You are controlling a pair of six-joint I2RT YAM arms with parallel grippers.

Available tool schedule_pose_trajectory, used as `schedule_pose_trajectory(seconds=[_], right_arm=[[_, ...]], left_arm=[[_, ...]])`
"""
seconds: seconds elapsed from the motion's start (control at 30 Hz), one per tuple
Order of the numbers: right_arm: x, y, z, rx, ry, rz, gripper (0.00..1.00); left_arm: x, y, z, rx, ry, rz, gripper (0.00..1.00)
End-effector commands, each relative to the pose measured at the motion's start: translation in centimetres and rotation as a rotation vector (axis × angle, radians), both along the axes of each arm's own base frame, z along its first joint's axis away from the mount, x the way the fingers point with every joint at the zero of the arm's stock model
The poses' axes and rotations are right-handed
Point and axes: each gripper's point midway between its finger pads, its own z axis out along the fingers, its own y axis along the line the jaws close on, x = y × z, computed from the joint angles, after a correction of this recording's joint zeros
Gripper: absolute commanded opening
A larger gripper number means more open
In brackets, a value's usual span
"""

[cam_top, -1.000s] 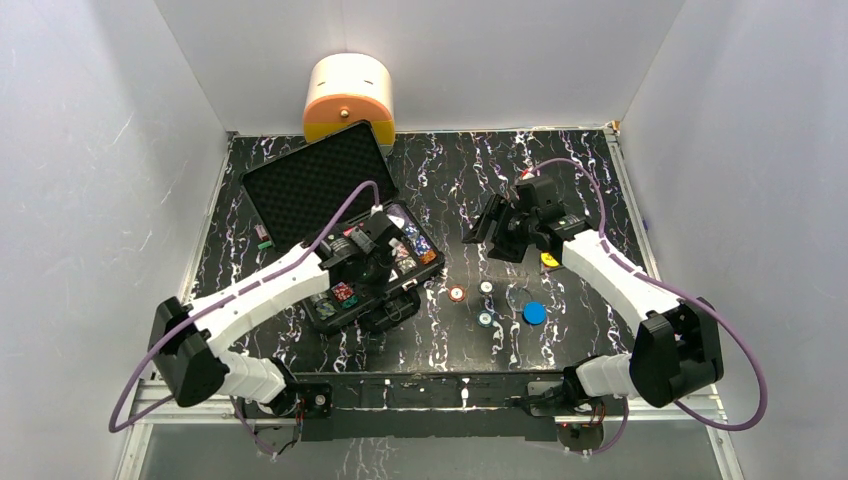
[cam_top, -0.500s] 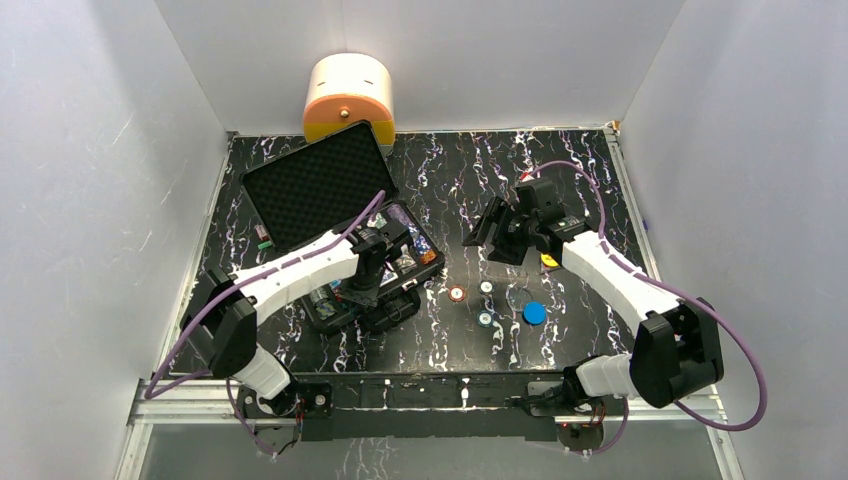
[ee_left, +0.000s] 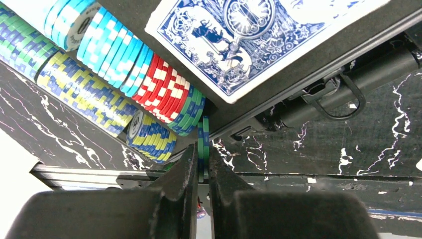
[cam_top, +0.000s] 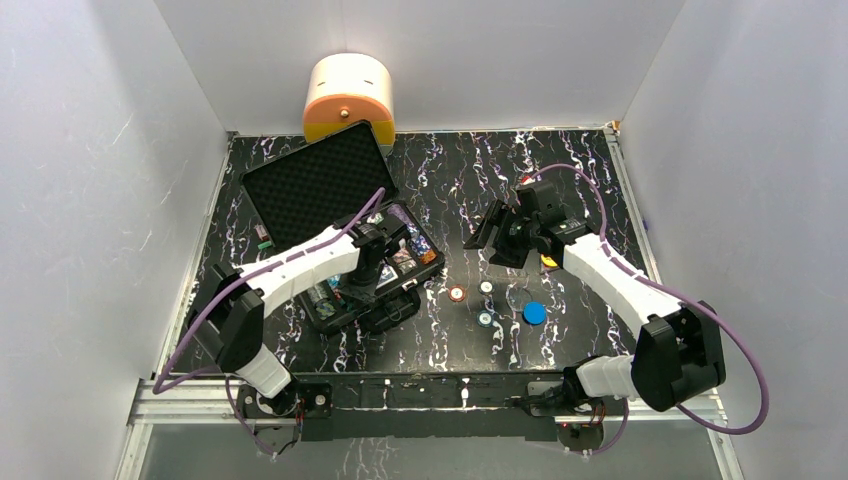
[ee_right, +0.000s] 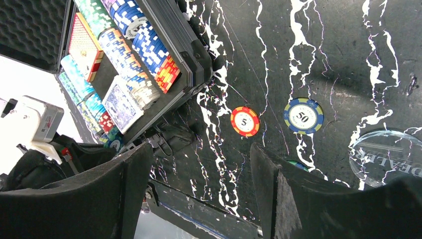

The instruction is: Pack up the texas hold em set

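Note:
The black briefcase (cam_top: 415, 283) lies open at the left, its foam-lined lid (cam_top: 315, 185) tipped back. Rows of poker chips (ee_left: 94, 74) and a blue card deck (ee_left: 239, 35) lie inside; a red deck (ee_right: 84, 45) shows in the right wrist view. My left gripper (cam_top: 362, 285) hangs over the case's front part, shut on two green chips (ee_left: 203, 134) held on edge. My right gripper (cam_top: 490, 235) is open and empty above the table right of the case. Loose on the table are a red 5 chip (ee_right: 245, 121), a blue 50 chip (ee_right: 303, 115), a blue disc (cam_top: 534, 313) and a yellow disc (cam_top: 549, 260).
A cream-and-orange rounded container (cam_top: 348, 95) stands against the back wall behind the lid. A clear dealer disc (ee_right: 385, 154) lies near the loose chips. A third chip (cam_top: 485, 318) lies beside the blue disc. White walls close in three sides.
My left arm has swung its elbow in, and its gripper has shifted slightly over the case's front part. The right arm has barely moved.

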Motion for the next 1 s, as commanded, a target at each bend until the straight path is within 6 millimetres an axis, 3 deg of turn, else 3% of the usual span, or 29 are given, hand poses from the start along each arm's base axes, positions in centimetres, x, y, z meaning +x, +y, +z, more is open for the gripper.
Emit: schedule_pose_trajectory(seconds=[0.0,0.37,0.77,0.97], right_arm=[[0.0,-0.1,0.8,0.015,-0.035,0.001,0.79],[-0.3,-0.2,0.6,0.014,-0.031,0.0,0.79],[-0.3,-0.2,0.7,0.019,-0.035,0.001,0.79],[-0.4,-0.3,0.7,0.016,-0.038,-0.001,0.78]], left_arm=[[0.9,0.8,0.8,0.022,-0.034,-0.003,0.0],[1.4,1.9,0.3,0.056,-0.015,0.002,0.0],[1.3,2.1,0.5,0.055,-0.019,0.011,0.26],[1.6,2.0,1.0,0.046,-0.039,0.016,0.23]])
